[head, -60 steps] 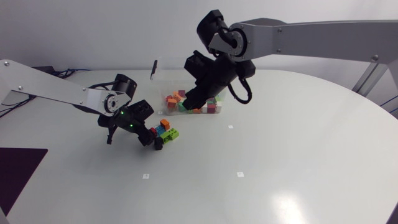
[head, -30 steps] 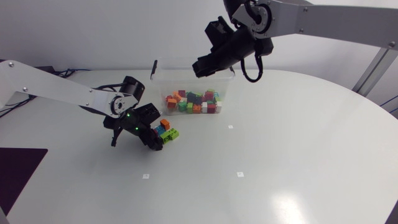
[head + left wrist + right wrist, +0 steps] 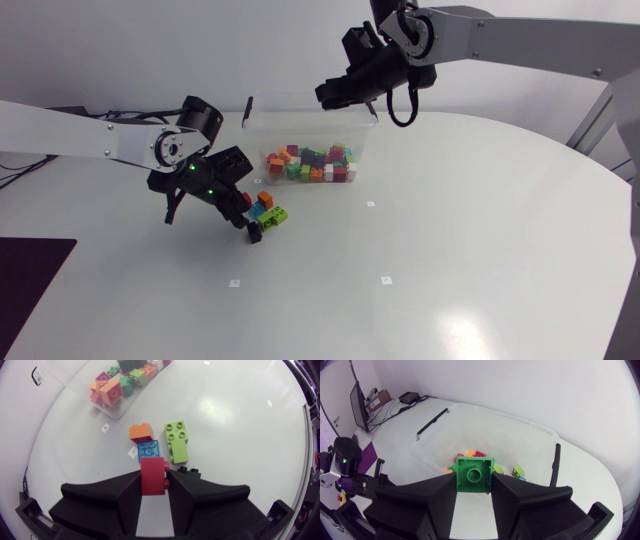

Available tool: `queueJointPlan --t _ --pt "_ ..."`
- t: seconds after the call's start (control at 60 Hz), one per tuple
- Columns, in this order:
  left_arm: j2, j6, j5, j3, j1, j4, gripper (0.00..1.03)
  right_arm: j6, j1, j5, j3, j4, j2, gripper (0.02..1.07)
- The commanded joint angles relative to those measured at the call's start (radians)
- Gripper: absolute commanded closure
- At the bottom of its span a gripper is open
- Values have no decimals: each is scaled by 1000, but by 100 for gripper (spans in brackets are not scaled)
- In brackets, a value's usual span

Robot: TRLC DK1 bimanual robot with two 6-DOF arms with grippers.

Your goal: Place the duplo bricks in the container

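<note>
White table (image 3: 480, 250); right end effector (image 3: 327, 97) hovers above container (image 3: 300, 125).

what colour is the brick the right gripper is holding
Green. The brick in the right gripper shows best in the right wrist view.

The container (image 3: 300, 122) stands far back on the table (image 3: 480, 250), a heap of bricks (image 3: 310, 165) inside, loose bricks (image 3: 268, 208) just before its left end. Left gripper (image 3: 153, 481) sits left of them, pinching a brick (image 3: 152, 470); right gripper (image 3: 474, 484) hangs above the container's far side, pinching another brick (image 3: 474, 473).
</note>
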State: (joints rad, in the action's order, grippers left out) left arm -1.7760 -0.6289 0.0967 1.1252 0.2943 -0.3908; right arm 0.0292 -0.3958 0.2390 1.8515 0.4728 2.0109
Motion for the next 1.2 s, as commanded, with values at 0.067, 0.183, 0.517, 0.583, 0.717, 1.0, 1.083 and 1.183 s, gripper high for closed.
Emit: queueJointPlan --t 0.067,0.183,0.517,0.583,0.717,1.0,1.083,1.183 --pt "66 11 0 48 23 -51 76 -41 26 -26 32 -51 55 79" --pt "101 23 0 79 35 -83 76 -45 29 -50 46 -66 84 78" --pt "139 123 1 193 63 -97 76 -38 40 -89 61 -62 121 25" --pt "133 155 1 225 66 -89 76 -34 41 -89 48 -62 100 14" --pt "115 215 5 281 71 -52 76 -28 43 -87 21 -62 51 14" --pt "0 330 28 433 68 27 76 -23 37 -75 -141 -76 -80 14" --pt "-40 353 29 463 66 58 76 -20 28 -72 -199 -89 -115 14" --pt "-88 374 44 504 63 75 76 -12 9 -70 -256 -102 -146 14"
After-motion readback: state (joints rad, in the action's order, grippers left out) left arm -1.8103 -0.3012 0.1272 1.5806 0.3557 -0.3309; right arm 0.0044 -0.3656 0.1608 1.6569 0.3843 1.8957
